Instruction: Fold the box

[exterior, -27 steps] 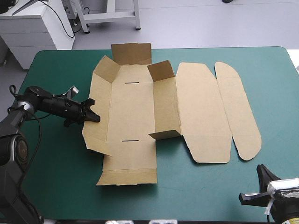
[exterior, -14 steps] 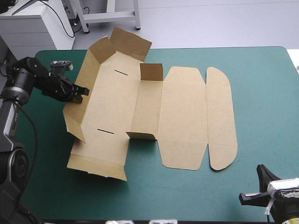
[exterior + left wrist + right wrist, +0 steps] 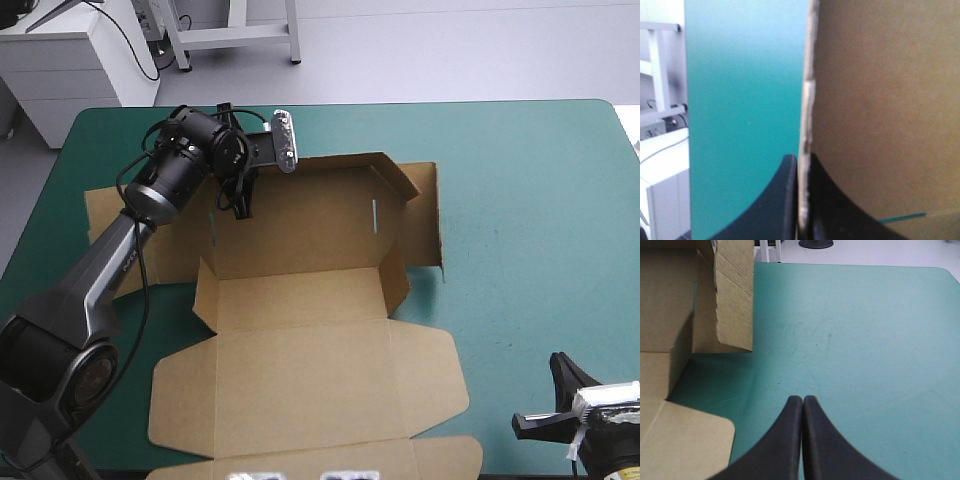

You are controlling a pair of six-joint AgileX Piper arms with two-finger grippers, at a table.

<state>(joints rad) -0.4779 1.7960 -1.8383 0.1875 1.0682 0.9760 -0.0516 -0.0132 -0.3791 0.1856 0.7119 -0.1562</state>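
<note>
**High view.** The box [image 3: 300,370], a cut sheet of brown board, is lying across the middle and left of the teal-green counter [image 3: 530,200]. Its tray part, with walls raised, is sitting toward 12 o'clock. Its wide lid panels are lying flat toward 6 o'clock and reaching the near edge. The left arm [image 3: 120,260] is reaching in from 9 o'clock, and the left end effector [image 3: 243,205] is meeting the tray near its 10 o'clock corner. The contact itself is hard to read from here.

**Left wrist view.** This view is supplying that contact. The two black fingers [image 3: 835,205] are clamping the pale cut edge of the board between them, all but closed. Brown board is filling one side and bare counter the other.

**Right wrist view.** The right end effector [image 3: 802,399] is gripping nothing, its fingers pressing together into one point over bare cover. An upright corner wall of the box is standing ahead of it at 10 o'clock. The high view is showing only part of this end effector, at the 5 o'clock corner, well apart from the box.

**Against the earlier high views.** The box has been turning about a quarter turn. The lid panels that were pointing to 3 o'clock are now pointing to 6 o'clock. The left end effector has been moving from the 9 o'clock side toward 11 o'clock, while the right one is staying put.
</note>
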